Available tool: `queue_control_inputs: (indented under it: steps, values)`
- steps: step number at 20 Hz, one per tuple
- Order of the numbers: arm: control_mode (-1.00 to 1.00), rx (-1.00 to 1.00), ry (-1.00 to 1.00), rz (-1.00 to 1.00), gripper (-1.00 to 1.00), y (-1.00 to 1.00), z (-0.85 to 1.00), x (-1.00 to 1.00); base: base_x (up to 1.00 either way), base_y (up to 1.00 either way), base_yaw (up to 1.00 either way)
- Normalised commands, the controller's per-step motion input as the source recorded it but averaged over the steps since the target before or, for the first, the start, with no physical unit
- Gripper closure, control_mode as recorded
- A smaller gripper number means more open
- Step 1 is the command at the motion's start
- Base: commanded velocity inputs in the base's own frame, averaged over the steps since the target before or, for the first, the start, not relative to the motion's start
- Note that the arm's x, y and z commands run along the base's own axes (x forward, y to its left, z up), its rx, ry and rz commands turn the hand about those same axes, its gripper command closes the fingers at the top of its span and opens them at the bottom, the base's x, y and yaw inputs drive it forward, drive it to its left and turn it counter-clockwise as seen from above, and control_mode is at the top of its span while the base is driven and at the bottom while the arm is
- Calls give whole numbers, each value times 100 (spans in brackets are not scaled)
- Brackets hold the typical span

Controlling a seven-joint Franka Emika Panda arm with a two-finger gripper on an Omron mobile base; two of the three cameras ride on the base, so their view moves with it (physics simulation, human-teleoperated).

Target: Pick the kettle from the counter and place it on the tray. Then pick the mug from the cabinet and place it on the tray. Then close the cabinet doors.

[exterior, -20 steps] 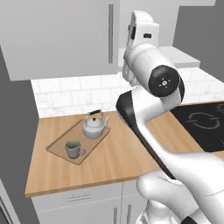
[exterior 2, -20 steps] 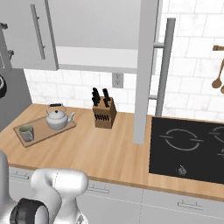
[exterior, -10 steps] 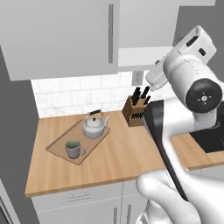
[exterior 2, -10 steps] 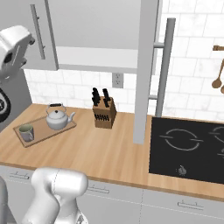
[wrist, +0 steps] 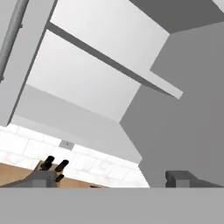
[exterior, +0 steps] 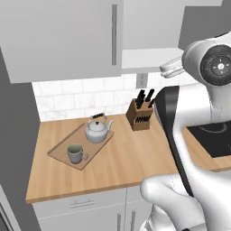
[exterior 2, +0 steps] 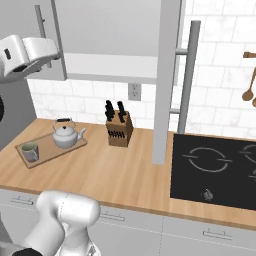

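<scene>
The gripper [wrist: 111, 177] stands wide with nothing between its tips, raised near the open cabinet [wrist: 94, 92] and looking up into its bare inside.

On the table [exterior: 122, 158] the kettle [exterior: 98, 130] and the mug [exterior: 76, 153] both sit on the tray [exterior: 61, 150], the mug at 7 o'clock from the kettle. So only the doors are left, I judge.

The right door [exterior 2: 167, 80] swings far out over the table, edge-on in the right base view, its bar handle [exterior 2: 186, 75] at 3 o'clock of the panel. The left door [exterior: 58, 38] looks shut or nearly so.

Risks, as I judge them:
- The open tips could catch the handle or the door's edge instead of pushing the flat panel, and jam.
- A push near the hinge could stall, leaving the door ajar.
- A wide sweep could clip the knife block [exterior 2: 119, 131], at 3 o'clock from the kettle.
</scene>
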Motion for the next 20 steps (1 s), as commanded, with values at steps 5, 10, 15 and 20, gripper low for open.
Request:
queue_control_inputs:
  steps: [5,10,15,20]
  values:
    - [-100,4,0,0,-100,0,-52,0,0,0,0]
    - [-100,18,0,0,-100,-23,-29,-7,0,0,0]
    - [-100,24,0,0,-100,-37,-1,-37,0,0,0]
    - [-100,29,0,0,-100,-37,0,-59,0,0,0]
